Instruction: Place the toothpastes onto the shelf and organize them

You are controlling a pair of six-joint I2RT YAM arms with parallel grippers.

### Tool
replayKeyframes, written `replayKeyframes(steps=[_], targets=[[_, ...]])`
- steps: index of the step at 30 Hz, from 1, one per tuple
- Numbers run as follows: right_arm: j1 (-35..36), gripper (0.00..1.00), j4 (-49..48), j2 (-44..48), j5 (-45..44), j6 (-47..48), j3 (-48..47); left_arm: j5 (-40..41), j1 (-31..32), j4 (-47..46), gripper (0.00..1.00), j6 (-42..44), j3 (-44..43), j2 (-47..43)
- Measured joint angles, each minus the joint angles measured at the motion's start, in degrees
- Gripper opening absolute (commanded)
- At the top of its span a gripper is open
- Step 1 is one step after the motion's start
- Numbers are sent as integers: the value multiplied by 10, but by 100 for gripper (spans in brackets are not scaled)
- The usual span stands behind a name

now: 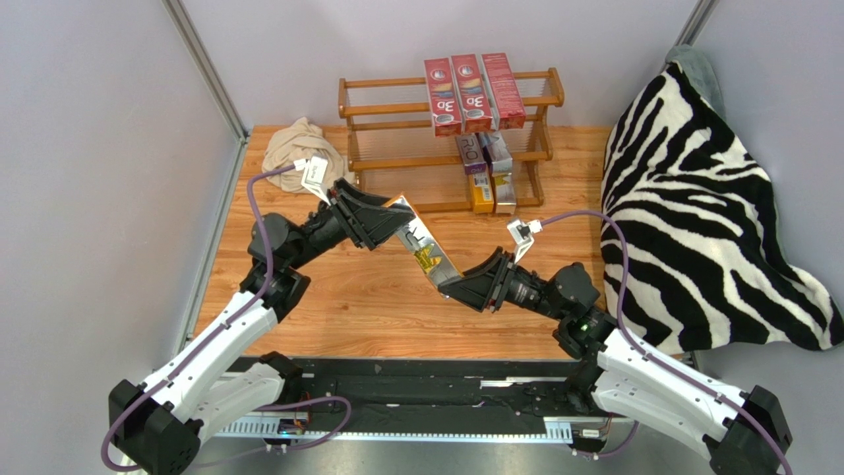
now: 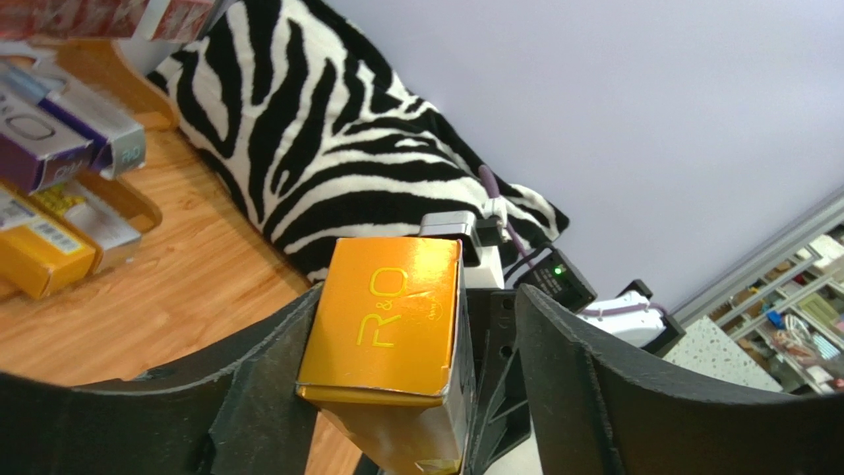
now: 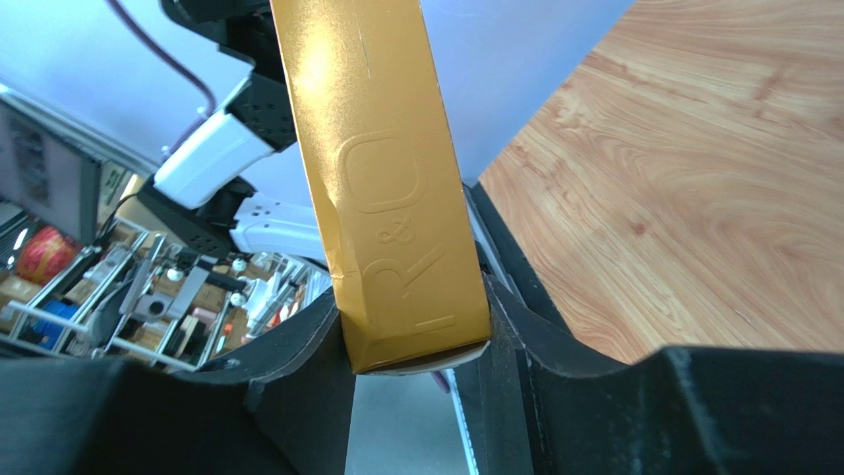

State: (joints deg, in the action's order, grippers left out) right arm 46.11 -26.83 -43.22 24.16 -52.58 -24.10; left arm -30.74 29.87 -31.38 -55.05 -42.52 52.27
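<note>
A gold carton [image 1: 421, 242] hangs slanted in the air over the wooden table [image 1: 327, 317], one end in each tool, which reads as a hand-over from arm to arm. The left gripper [image 1: 384, 220] has its jaws spread. In its wrist view the carton's end leans on one finger, and a clear gap shows at the other finger [image 2: 614, 386]. The right gripper [image 1: 464, 287] pinches the lower end, both fingers pressed against the carton's sides.

The shelf [image 1: 349, 99] stands at the far edge of the table. Three red cartons [image 1: 474, 91] lie side by side on its top tier, silver-and-purple cartons [image 1: 483, 150] sit on the middle tier, and an orange carton [image 1: 481, 194] sits lowest — all grouped toward the right.

To my eye, the left arm should draw straight back along the carton's length, so the touching finger doesn't drag that end sideways and twist it in the right grip. The right gripper holds close to the tip — a long lever — so a slow carry looks wise. I'd level the carton before it reaches the rails, then lay it across two of them, parallel to its neighbours.
</note>
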Motion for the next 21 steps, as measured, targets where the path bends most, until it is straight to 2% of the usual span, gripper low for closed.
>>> replayKeyframes(steps=[5,11,21], targets=[[1,21,63,11,-32,10,0,25,0,94,81,45,0,-5],[-12,19,117,-3,-64,12,0,99,0,252,81,119,15,-56],[-59,17,115,-122,-97,-9,37,263,0,467,82,189,28,-173]])
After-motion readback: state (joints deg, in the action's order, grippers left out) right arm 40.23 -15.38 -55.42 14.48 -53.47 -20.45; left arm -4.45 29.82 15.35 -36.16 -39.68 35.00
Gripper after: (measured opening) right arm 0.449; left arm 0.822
